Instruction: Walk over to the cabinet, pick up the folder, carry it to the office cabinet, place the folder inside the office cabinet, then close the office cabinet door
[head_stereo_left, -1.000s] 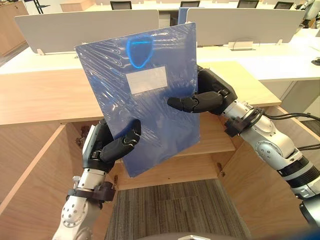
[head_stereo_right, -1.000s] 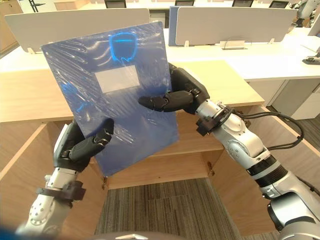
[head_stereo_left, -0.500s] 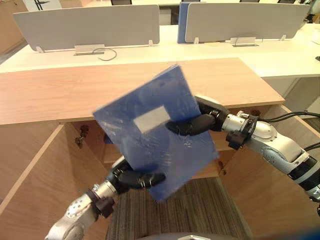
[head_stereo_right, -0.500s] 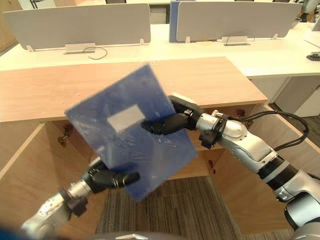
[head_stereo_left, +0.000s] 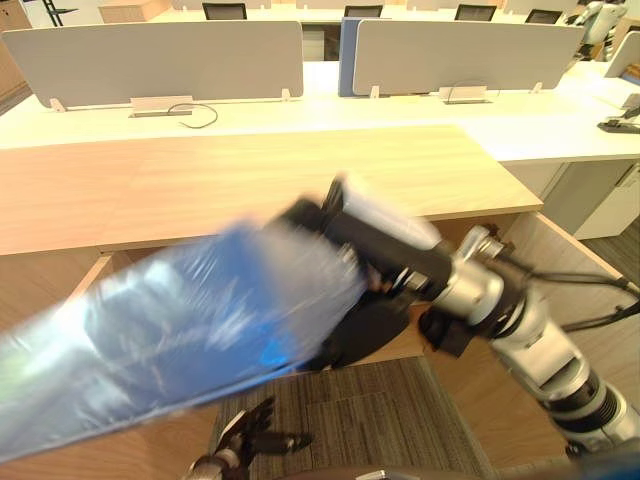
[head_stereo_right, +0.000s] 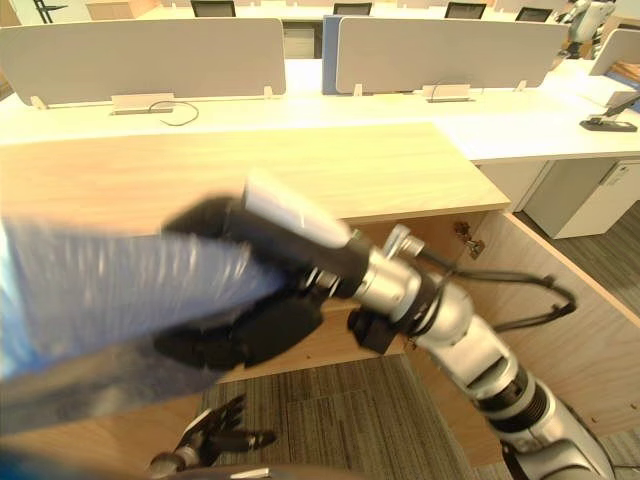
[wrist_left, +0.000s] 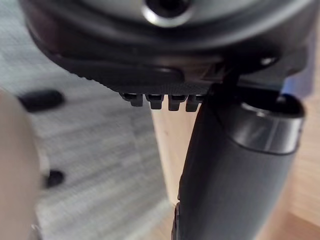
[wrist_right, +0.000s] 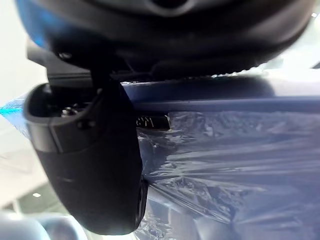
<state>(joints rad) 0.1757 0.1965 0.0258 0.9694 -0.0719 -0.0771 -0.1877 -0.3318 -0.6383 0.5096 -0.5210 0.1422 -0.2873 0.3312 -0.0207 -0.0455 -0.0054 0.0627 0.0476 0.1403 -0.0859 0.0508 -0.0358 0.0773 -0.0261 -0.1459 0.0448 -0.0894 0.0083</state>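
Now, folder (head_stereo_left: 170, 330) plastic-wrapped, right hand (head_stereo_left: 375, 252) gripping

The blue plastic-wrapped folder (head_stereo_left: 170, 330) slants, seemingly almost flat, before the open cabinet (head_stereo_left: 250, 180).

We record, beyond the wooden top:
- two grey desk screens (head_stereo_left: 150, 60) (head_stereo_left: 460, 55), side by side on a long white desk (head_stereo_left: 300, 108)
- a blue panel (head_stereo_left: 347, 55) between them
- a black cable (head_stereo_left: 200, 112) on the desk
- black chairs (head_stereo_left: 222, 10) behind
- striped grey carpet (head_stereo_left: 380, 410) below
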